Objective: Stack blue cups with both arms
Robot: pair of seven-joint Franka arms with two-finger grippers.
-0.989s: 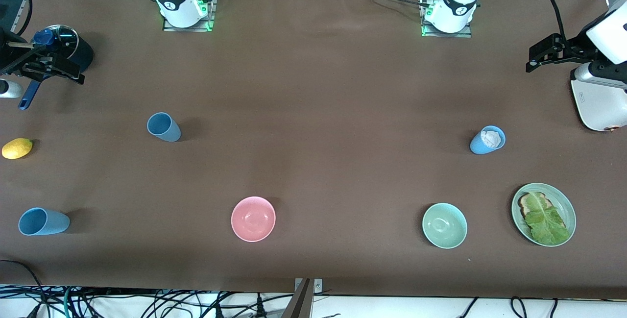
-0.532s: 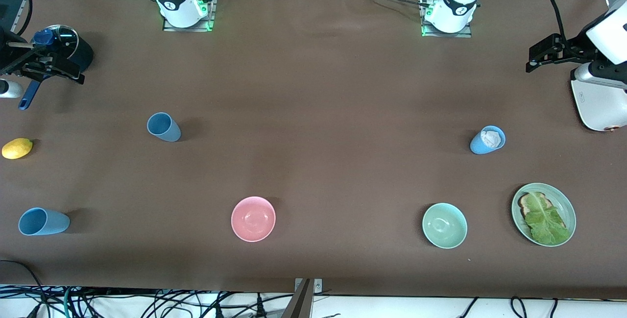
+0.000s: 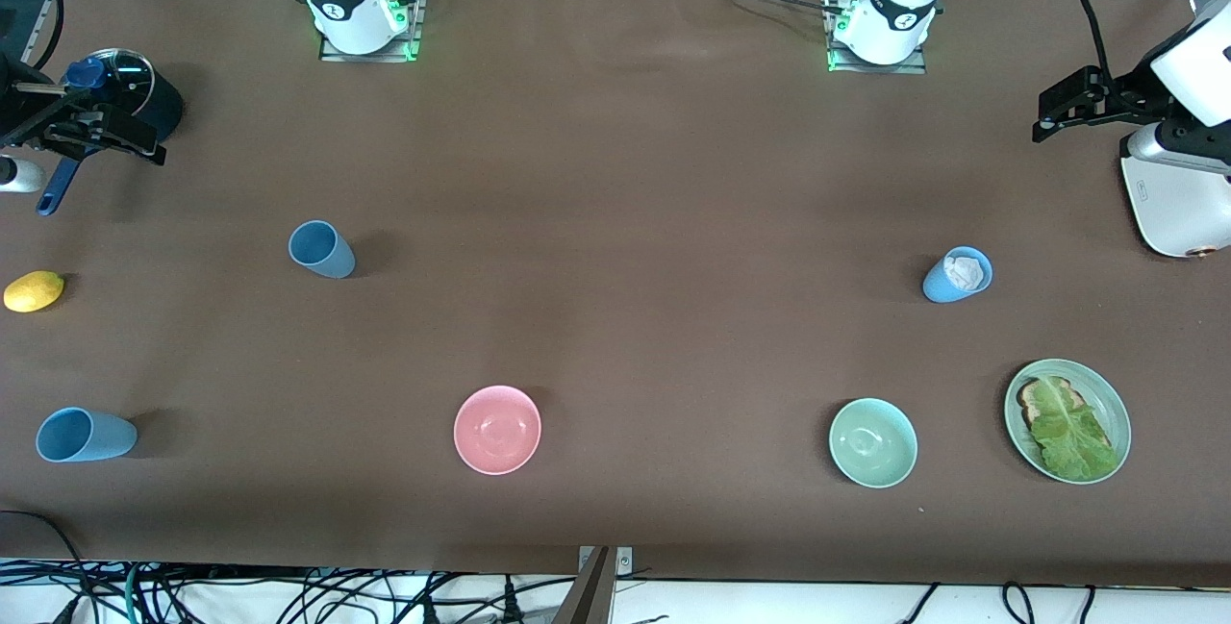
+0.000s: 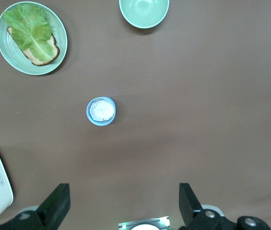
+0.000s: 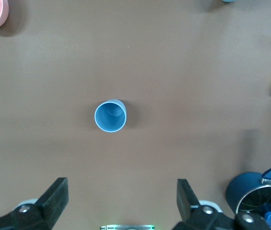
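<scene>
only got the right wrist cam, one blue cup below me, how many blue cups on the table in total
observer: Three. Besides your slate-blue cup, there is a light blue cup nearer the front camera at the right arm's end, and a third cup toward the left arm's end.
operator: third one empty
observer: No, a white crumpled wad sits inside it.
operator: where's the left gripper
observer: The left gripper is open, high above the table, with the third cup in its view. Your right gripper is open too, high above the slate-blue cup's area.
</scene>
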